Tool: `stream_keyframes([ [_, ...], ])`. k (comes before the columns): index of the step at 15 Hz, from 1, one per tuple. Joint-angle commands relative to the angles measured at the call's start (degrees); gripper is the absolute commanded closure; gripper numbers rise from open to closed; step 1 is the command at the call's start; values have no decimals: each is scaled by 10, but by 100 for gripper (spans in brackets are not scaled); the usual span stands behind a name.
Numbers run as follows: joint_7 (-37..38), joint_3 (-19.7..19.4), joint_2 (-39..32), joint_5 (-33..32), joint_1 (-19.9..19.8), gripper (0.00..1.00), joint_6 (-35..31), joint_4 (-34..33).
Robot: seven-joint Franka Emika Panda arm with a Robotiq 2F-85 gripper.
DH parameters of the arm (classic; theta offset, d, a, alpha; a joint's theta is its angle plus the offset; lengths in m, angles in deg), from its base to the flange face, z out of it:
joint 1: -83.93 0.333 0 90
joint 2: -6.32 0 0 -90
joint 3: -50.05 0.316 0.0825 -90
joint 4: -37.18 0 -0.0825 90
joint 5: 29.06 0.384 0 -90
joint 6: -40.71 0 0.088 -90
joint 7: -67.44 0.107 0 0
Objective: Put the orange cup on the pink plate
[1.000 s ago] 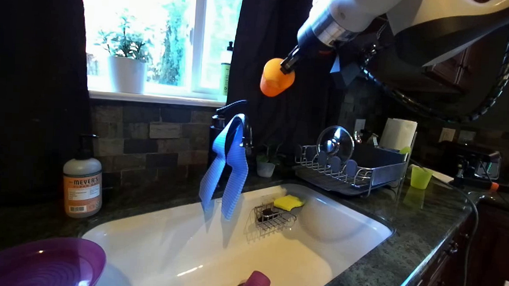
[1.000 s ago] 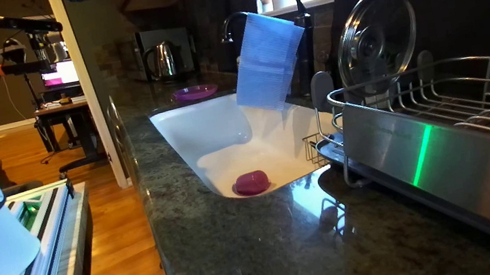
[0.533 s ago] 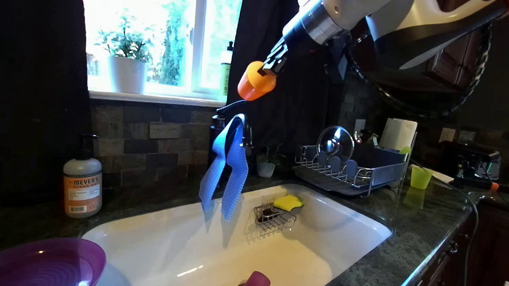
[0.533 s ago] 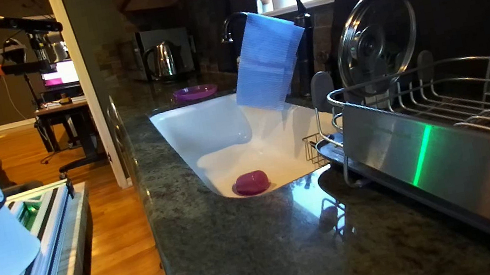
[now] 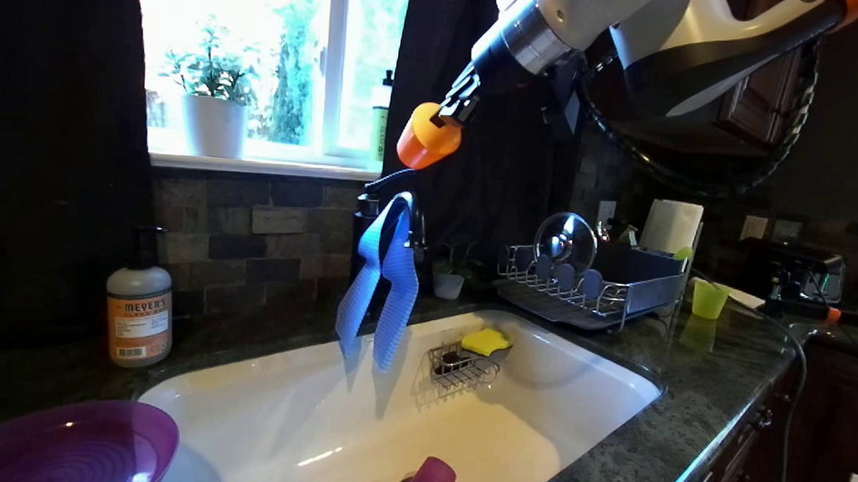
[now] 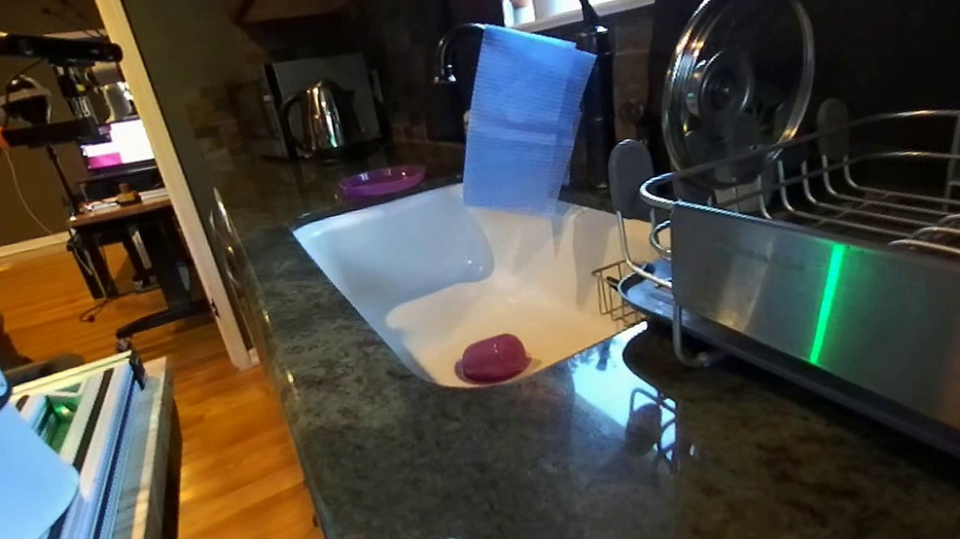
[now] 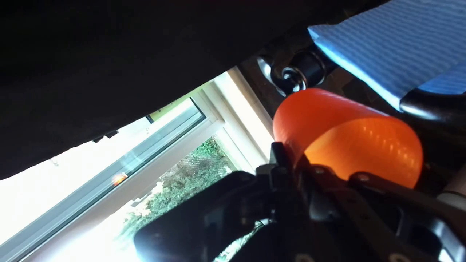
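Your gripper (image 5: 446, 117) pinches the tilted orange cup (image 5: 427, 141) by its rim in midair, well apart from the pink plate (image 5: 69, 444).

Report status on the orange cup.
Gripper shut on orange cup, held tilted in the air. Pink plate not yet reached. Blue cloth on faucet lower down, possible snag.

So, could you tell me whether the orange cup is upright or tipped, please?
Tipped: held in the gripper, the orange cup leans, its sides clearly slanted in both exterior views.
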Motion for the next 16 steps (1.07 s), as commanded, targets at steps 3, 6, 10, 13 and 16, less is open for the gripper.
stream_keyframes([
  [3,-38,10,-34,-7,13,99,-26,-67],
  [6,-88,16,-79,22,31,99,-74,-131],
  [10,-150,15,-179,147,52,99,-180,-212],
  [13,-221,31,-245,268,57,99,-249,-236],
  [16,-292,109,-288,386,26,99,-284,-212],
])
